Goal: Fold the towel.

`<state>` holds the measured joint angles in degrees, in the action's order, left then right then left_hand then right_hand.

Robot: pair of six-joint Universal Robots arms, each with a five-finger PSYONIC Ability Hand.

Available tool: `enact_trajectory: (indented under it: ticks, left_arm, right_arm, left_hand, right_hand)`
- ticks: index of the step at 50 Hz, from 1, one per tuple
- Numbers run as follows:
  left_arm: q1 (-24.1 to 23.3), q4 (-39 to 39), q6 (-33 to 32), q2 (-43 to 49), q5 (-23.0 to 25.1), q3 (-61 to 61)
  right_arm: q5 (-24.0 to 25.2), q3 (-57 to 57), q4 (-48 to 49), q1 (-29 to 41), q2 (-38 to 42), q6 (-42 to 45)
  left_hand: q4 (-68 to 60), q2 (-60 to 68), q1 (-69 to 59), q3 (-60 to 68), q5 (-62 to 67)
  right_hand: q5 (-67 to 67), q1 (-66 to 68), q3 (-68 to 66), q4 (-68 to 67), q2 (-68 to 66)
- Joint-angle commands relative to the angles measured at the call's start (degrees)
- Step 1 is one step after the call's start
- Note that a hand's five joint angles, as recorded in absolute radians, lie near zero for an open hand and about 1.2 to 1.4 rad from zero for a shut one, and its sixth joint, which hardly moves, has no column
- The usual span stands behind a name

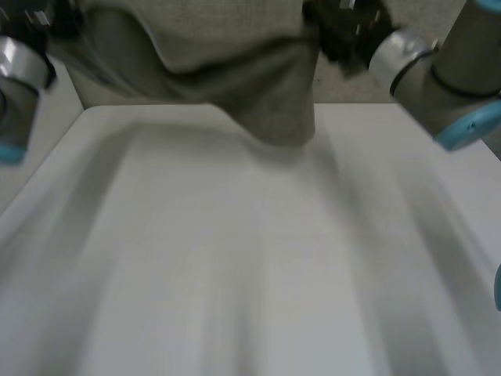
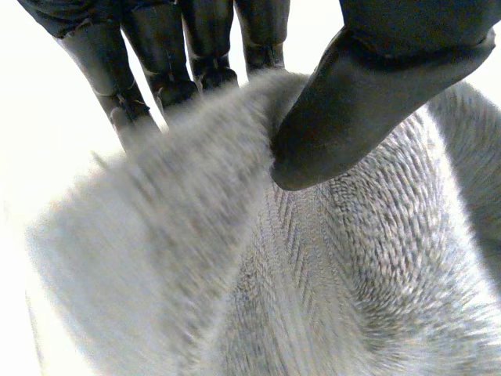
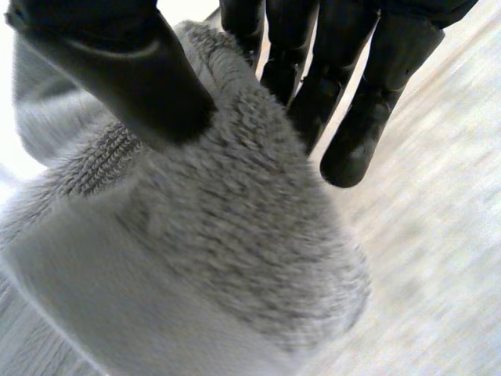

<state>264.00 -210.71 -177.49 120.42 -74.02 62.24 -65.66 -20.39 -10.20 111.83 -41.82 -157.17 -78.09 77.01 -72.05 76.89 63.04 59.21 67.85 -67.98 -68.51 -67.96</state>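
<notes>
Both left hand (image 2: pixel 352 117) and right hand (image 3: pixel 141 86) have fingers (image 2: pixel 200 55) pinched on the fluffy grey towel (image 1: pixel 235 47), which hangs above the far end of the white tabletop (image 1: pixel 235 274). No fold laid down yet, I'd guess.

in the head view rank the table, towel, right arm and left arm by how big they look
1. table, takes up most of the view
2. towel, held up at the far side
3. right arm
4. left arm, cut off at the edge, so its real size is unsure
</notes>
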Motion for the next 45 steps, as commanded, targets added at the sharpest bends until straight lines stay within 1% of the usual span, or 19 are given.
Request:
enact_trajectory:
  ticks: [1,2,3,4,5,8,10,12,23,25,26,28,31,32,35,36,41,44,45]
  left_arm:
    - [1.3,-2.6,-1.5,-0.3,11.0,20.6]
    - [1.7,-3.3,-2.2,-0.2,12.0,23.8]
    - [1.7,-3.3,-2.2,-0.2,12.1,23.8]
    - [2.0,-3.7,-3.4,-0.3,12.6,26.6]
    - [2.5,-4.1,-4.6,-0.4,12.8,28.8]
    - [3.0,-4.2,-6.0,-0.6,13.1,30.4]
    - [4.5,-4.3,-8.0,-1.9,13.2,32.6]
    - [5.1,-4.3,-8.5,-2.6,13.3,33.1]
    - [6.3,-4.3,-8.2,-5.0,12.5,32.9]
    - [6.2,-4.1,-8.1,-5.3,12.4,32.9]
    - [6.1,-3.5,-8.1,-5.7,12.3,32.9]
    - [6.1,-3.2,-8.0,-6.4,12.4,33.1]
    - [5.8,-1.9,-7.5,-8.8,12.5,34.3]
    - [5.8,-1.9,-7.5,-8.8,12.5,34.3]
    - [5.3,-0.5,-6.6,-11.8,12.9,35.8]
    - [5.2,-0.2,-6.2,-13.3,12.9,36.5]
    - [5.2,-0.1,-4.6,-16.7,13.0,37.8]
    - [5.2,-0.1,-2.0,-18.9,12.9,37.8]
    - [5.3,0.3,0.4,-20.5,13.0,37.8]
  right_arm:
    - [1.2,-23.5,-1.9,-0.8,-1.9,10.1]
    - [1.2,-23.6,-1.9,-0.8,-1.9,10.1]
    - [1.2,-27.2,-1.7,-0.9,-2.1,11.4]
    - [1.2,-27.2,-1.7,-0.9,-2.1,11.4]
    - [1.1,-30.3,-1.4,-0.9,-2.3,12.3]
    - [1.1,-35.4,-0.7,-0.9,-3.0,12.6]
    - [1.1,-37.4,-0.2,-0.9,-3.8,12.3]
    - [1.0,-40.9,0.8,-0.9,-5.4,12.1]
    - [0.3,-47.8,5.5,-0.8,-8.3,11.3]
    - [-1.3,-49.8,9.7,-1.0,-9.6,7.9]
    - [-1.3,-49.8,9.8,-1.0,-9.6,7.8]
    - [-4.6,-51.3,14.4,-1.8,-10.9,1.9]
    - [-6.2,-51.6,15.6,-2.1,-11.4,-0.7]
    - [-7.5,-51.6,16.3,-2.1,-11.4,-2.9]
    - [-8.5,-51.5,16.6,-1.8,-11.3,-4.6]
    - [-9.6,-51.3,17.0,-1.4,-10.8,-6.4]
    - [-12.6,-49.1,17.8,-0.3,-7.4,-7.0]
    - [-14.9,-45.0,18.3,1.5,-3.3,-7.2]
    - [-14.9,-45.0,18.3,1.5,-3.3,-7.2]
  left_hand:
    - [-1.9,3.0,-7.9,3.1,7.0]
    - [-1.9,3.0,-7.9,3.1,7.0]
    - [-1.9,3.0,-7.9,3.1,7.0]
    - [-1.9,3.0,-7.9,3.1,7.0]
    - [-1.9,3.0,-7.9,3.1,7.0]
    - [-1.9,3.0,-7.9,3.1,7.0]
    - [-1.9,3.0,-7.9,3.1,7.0]
    - [-1.9,3.0,-7.9,3.1,7.0]
    - [-1.9,3.0,-7.9,3.1,7.0]
    - [-1.9,3.0,-7.9,3.1,7.0]
    - [-1.9,3.0,-7.9,3.1,7.0]
    - [-1.9,3.0,-7.9,3.1,7.0]
    - [-1.9,3.0,-7.9,3.1,7.0]
    - [-1.9,3.0,-7.9,3.1,7.0]
    - [-1.9,3.0,-7.9,3.1,7.0]
    - [-1.9,3.0,-7.9,3.1,7.0]
    - [-1.9,3.0,-7.9,3.1,7.0]
    - [-1.9,3.0,-7.9,3.1,7.0]
    - [-1.9,3.0,-7.9,3.1,7.0]
  right_hand:
    - [-29.5,-28.1,28.3,28.8,28.3]
    - [-29.5,-28.2,28.3,28.8,28.3]
    - [-30.5,-29.2,29.3,29.8,29.3]
    - [-30.5,-29.2,29.3,29.8,29.3]
    - [-30.9,-29.5,29.6,30.2,29.6]
    - [-30.5,-29.2,29.3,29.8,29.3]
    - [-30.5,-29.2,29.3,29.8,29.3]
    - [-30.0,-28.7,28.8,29.3,28.8]
    - [-29.7,-28.3,28.5,29.0,28.4]
    - [-29.5,-28.2,28.3,28.8,28.3]
    - [-29.5,-28.2,28.3,28.8,28.3]
    - [-30.7,-29.3,29.5,30.0,29.4]
    - [-32.0,-30.7,30.8,31.3,30.8]
    - [-34.9,-33.5,33.6,34.2,33.6]
    - [-37.8,-36.4,36.5,37.1,36.5]
    - [-41.6,-40.2,40.4,40.9,40.3]
    - [-44.0,-42.6,42.8,43.3,42.7]
    - [-44.7,-43.3,43.4,44.0,43.4]
    - [-44.7,-43.3,43.4,44.0,43.4]
